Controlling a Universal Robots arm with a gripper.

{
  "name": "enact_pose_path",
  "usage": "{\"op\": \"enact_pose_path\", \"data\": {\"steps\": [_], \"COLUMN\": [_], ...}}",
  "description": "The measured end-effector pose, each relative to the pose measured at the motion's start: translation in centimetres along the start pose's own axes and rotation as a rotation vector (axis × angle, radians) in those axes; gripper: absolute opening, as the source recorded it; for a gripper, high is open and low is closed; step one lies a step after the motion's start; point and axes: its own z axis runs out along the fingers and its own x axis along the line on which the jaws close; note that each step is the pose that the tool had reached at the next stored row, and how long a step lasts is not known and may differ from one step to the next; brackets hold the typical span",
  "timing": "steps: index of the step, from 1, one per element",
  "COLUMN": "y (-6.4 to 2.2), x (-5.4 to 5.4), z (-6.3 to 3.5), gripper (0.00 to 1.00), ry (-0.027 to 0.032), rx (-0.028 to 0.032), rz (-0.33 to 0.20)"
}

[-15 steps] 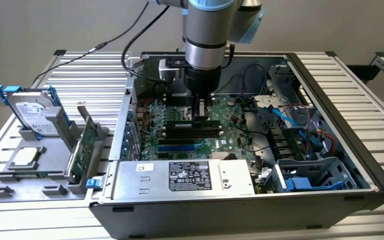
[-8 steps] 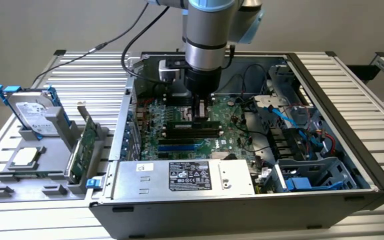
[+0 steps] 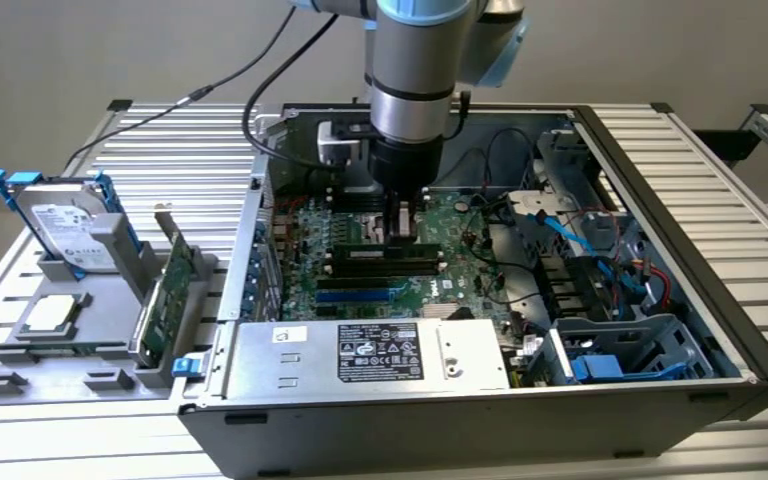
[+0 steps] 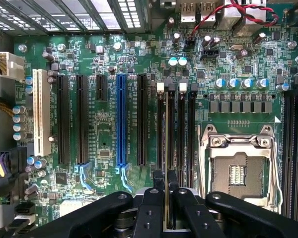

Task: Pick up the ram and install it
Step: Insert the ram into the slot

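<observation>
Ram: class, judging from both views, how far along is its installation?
Done: the ram is picked up, clamped edge-on in the gripper. In hand: it stands in line with a black slot beside the empty socket. Left: not yet released; whether it is seated cannot be told.

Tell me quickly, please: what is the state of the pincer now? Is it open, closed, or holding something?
Pincer: closed on the ram, which it holds edge-on over the motherboard.
</observation>
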Motion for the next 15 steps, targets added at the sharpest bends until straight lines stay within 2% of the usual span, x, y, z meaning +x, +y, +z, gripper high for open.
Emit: {"op": "enact_pose_path", "data": {"steps": [15], "y": [0.1], "x": [-0.02], "z": [0.47], "gripper": [0.14], "ry": [0.0005], "rx": [0.0018], "rz": [-0.009]}}
